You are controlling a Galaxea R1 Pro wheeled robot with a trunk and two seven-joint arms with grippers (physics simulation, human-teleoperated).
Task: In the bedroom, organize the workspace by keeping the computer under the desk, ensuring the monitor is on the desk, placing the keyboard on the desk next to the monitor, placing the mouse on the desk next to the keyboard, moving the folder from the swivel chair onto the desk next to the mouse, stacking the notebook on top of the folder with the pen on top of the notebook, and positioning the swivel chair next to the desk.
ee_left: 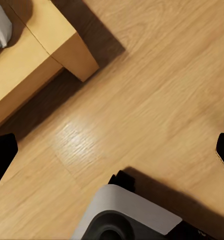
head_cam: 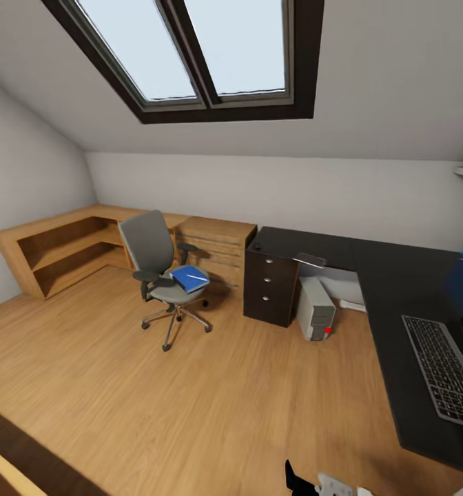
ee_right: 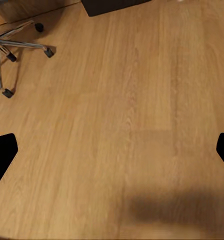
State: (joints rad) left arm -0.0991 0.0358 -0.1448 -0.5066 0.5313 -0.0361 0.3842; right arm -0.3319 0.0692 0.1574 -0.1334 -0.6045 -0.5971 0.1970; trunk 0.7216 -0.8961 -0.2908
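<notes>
An attic bedroom with pale grey walls, a sloped ceiling with a dark-framed skylight (head_cam: 197, 55) and an oak plank floor (head_cam: 190, 399). A grey upholstered swivel chair (head_cam: 159, 269) with black armrests and a chrome star base stands on the open floor, well apart from the long L-shaped bench (head_cam: 397, 296) with its glossy black top. A flat bright blue folder (head_cam: 190, 279) lies on the chair seat, with a thin white pen (head_cam: 196, 275) on top of it. Behind the chair, low oak cabinets (head_cam: 66, 248) run along the walls. A dark brown drawer unit (head_cam: 271, 286) with round silver knobs sits under the bench's far end, and just beside it a light grey-white computer tower (head_cam: 316, 308) with a red light stands on the floor under the bench. A flat dark grey keyboard (head_cam: 446, 368) lies near the bench's right edge. Both wrist cameras look down at bare floor; the left jaws (ee_left: 112, 150) and right jaws (ee_right: 112, 150) are spread wide, holding nothing.
</notes>
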